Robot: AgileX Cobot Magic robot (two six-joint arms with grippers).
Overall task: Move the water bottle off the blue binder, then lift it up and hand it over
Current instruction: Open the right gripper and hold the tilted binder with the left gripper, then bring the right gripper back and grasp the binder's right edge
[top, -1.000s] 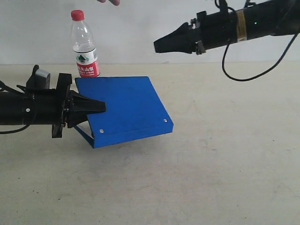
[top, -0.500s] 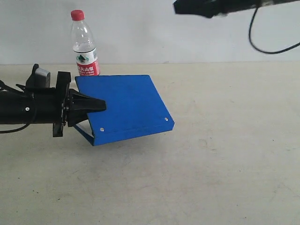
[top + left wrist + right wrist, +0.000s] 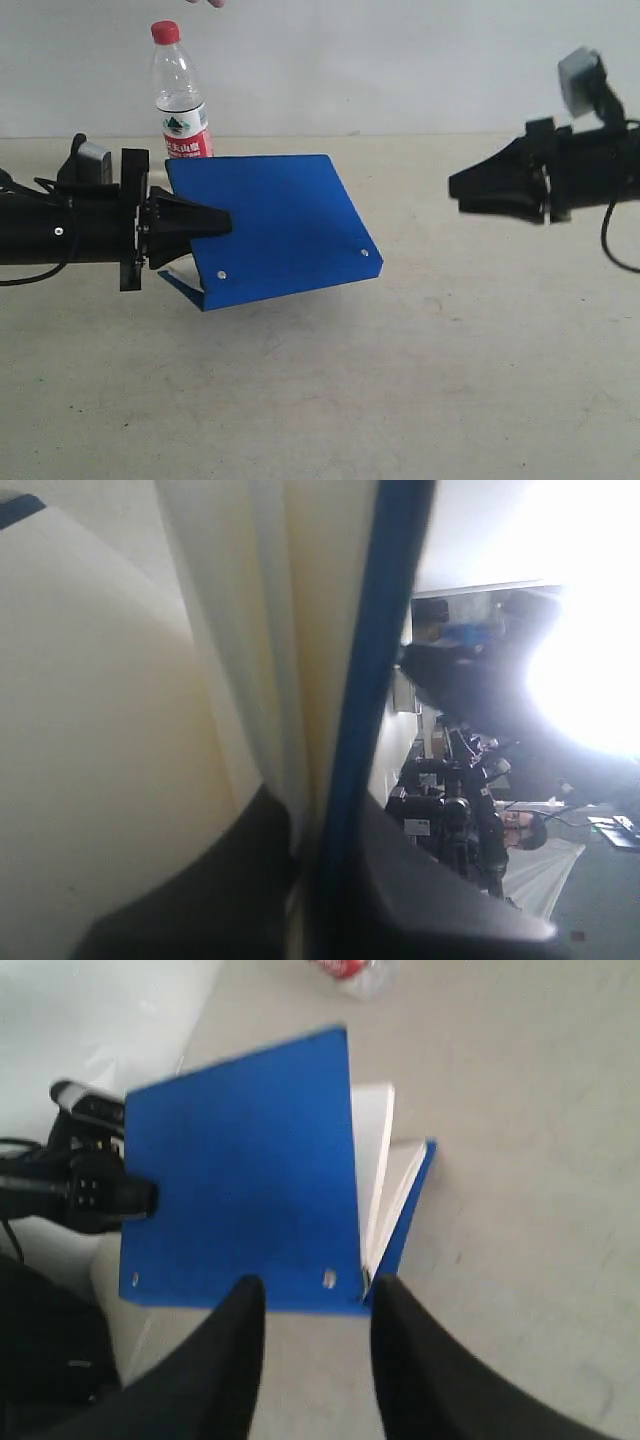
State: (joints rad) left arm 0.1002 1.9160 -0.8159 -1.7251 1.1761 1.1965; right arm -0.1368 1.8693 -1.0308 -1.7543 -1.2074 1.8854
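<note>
The water bottle (image 3: 181,95) stands upright at the back left, behind the far edge of the blue binder (image 3: 275,225), which hides its base. My left gripper (image 3: 215,222) is shut on the binder's left side, holding the cover tilted off the table. In the left wrist view the blue cover edge (image 3: 372,670) and white pages (image 3: 260,630) run between the fingers. My right gripper (image 3: 470,190) hovers open and empty well to the right of the binder, pointing at it. The right wrist view shows the binder (image 3: 245,1170) ahead of the open gripper (image 3: 315,1295) and the bottle's label (image 3: 355,970) at the frame edge.
A person's fingertips (image 3: 205,3) show just above the bottle's red cap. The beige tabletop (image 3: 420,380) stretches in front of and to the right of the binder. A white wall (image 3: 400,60) stands behind the table.
My right arm swung down from the top of the view to the right side, level with the binder. The binder shifted slightly right and up in my left gripper.
</note>
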